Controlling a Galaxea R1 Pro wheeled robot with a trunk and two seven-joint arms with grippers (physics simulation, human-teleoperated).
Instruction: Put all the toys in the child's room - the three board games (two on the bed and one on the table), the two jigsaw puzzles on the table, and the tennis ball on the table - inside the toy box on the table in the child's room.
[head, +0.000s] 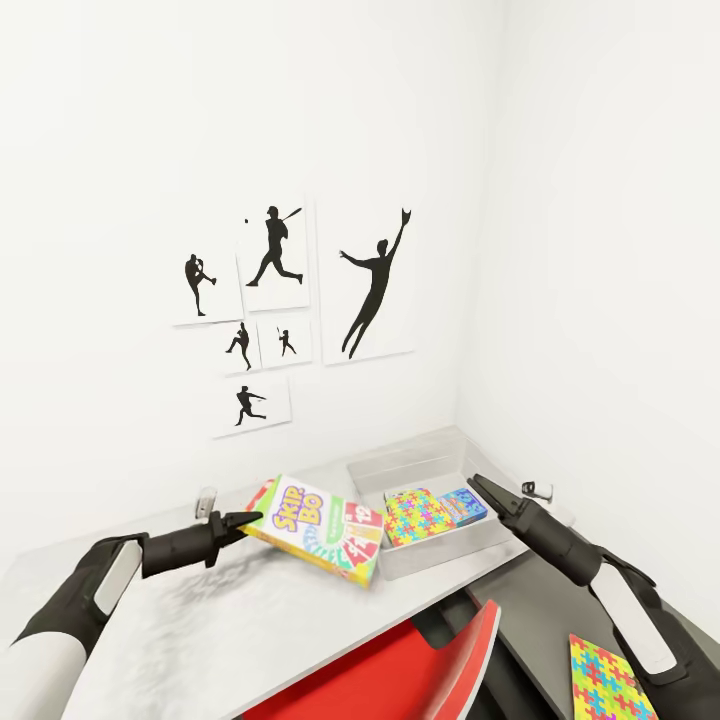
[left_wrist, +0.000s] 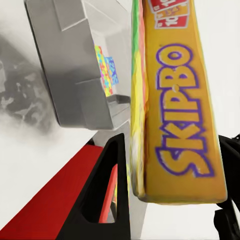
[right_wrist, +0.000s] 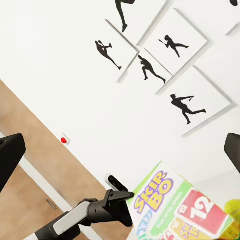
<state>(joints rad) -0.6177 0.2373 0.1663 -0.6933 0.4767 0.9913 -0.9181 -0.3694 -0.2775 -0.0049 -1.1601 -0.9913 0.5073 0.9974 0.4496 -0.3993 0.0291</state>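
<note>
Beside toy box (head: 430, 470) rim, left gripper (head: 245, 520) apparently clamping SKIP BO box (head: 320, 530)

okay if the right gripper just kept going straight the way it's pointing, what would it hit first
Probably the picture wall: the right gripper points that way, over the toy box, with the Skip-Bo box held in the left gripper below its line. Depth is uncertain.

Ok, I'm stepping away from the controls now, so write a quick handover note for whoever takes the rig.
Left hand: shut on the SKIP BO game, held above the table beside the toy box.
Right hand: open, holding nothing, over the toy box's right side.
Done: one jigsaw puzzle and the blue game lie in the toy box.
Left: drop SKIP BO in; the second puzzle lies on the lower dark desk.
</note>
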